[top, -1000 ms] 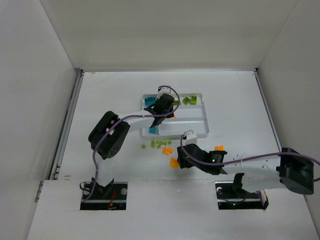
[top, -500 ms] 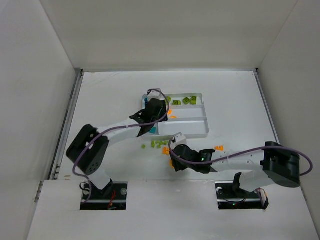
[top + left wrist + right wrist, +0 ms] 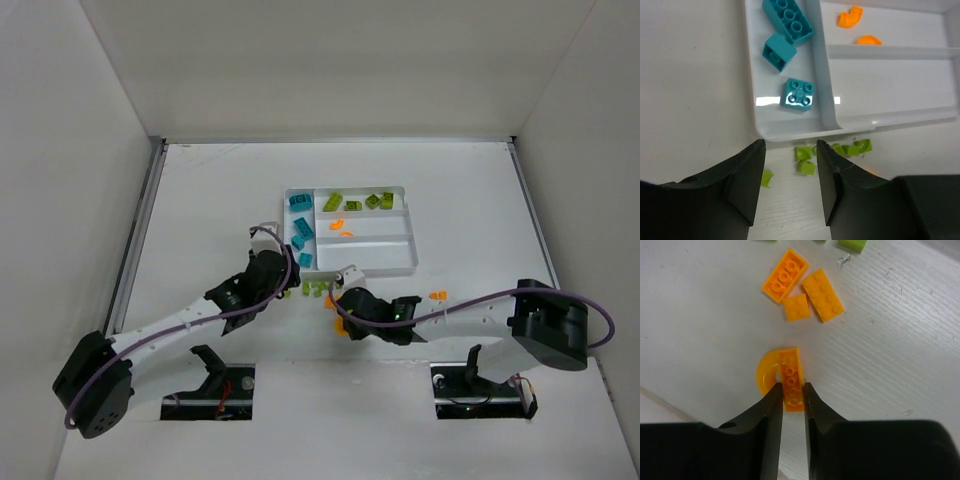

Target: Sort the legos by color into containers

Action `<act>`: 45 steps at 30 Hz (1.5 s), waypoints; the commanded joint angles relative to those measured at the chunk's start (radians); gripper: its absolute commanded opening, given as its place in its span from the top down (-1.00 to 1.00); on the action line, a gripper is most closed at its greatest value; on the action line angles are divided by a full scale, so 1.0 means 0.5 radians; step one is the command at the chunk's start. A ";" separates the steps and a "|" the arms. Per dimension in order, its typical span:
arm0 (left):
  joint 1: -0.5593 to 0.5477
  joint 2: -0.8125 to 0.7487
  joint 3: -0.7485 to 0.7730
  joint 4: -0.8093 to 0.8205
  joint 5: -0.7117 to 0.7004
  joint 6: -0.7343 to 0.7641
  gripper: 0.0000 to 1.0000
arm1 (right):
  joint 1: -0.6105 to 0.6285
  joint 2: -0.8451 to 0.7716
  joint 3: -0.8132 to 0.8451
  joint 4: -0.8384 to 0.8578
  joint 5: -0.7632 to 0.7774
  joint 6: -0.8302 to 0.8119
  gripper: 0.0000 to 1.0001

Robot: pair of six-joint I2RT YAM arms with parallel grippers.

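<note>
The white tray [image 3: 385, 250] has teal legos [image 3: 300, 226] in its narrow crosswise section, lime ones [image 3: 362, 202] in the far long section and orange pieces [image 3: 341, 228] in the section beside it. My left gripper [image 3: 289, 286] hovers open just short of the tray's near wall. In the left wrist view, lime legos [image 3: 806, 166] lie on the table between and ahead of its gripper [image 3: 789, 155]. My right gripper [image 3: 792, 390] is shut on an orange half-round lego [image 3: 789, 371] that rests on the table. The same gripper [image 3: 346, 318] shows near the table's front.
Three loose orange legos [image 3: 797, 307] lie just beyond the right fingers. One more orange lego [image 3: 437, 296] sits alone to the right. Lime legos [image 3: 318, 290] are strewn along the tray's near wall [image 3: 805, 131]. Four teal legos [image 3: 799, 94] lie in the tray.
My left arm has drawn back from over the tray to the loose lime legos, its jaws now open. My right gripper moved left and closed on the orange half-round lego.
</note>
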 commanded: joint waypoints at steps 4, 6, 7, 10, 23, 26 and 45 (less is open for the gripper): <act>-0.123 -0.052 -0.102 -0.222 -0.192 -0.076 0.13 | -0.026 -0.045 0.037 -0.016 0.028 -0.009 0.62; -0.166 0.009 -0.114 -0.216 -0.211 -0.073 0.09 | -0.029 -0.101 0.022 -0.016 0.044 -0.006 0.63; -0.179 0.046 -0.120 -0.207 -0.223 -0.073 0.07 | -0.035 -0.131 0.016 -0.019 0.053 -0.006 0.64; -0.212 0.144 -0.120 -0.146 -0.247 -0.058 0.05 | -0.035 -0.254 0.010 -0.068 0.074 0.013 0.64; -0.259 0.445 -0.102 0.044 -0.257 0.007 0.23 | -0.553 -0.568 0.157 0.112 0.010 -0.199 0.63; -0.268 0.479 -0.099 0.048 -0.251 0.004 0.28 | -0.765 -0.427 0.252 0.272 -0.054 -0.260 0.62; -0.354 0.302 -0.068 -0.106 -0.254 -0.051 0.78 | -1.265 0.543 0.899 0.478 -0.107 -0.414 0.56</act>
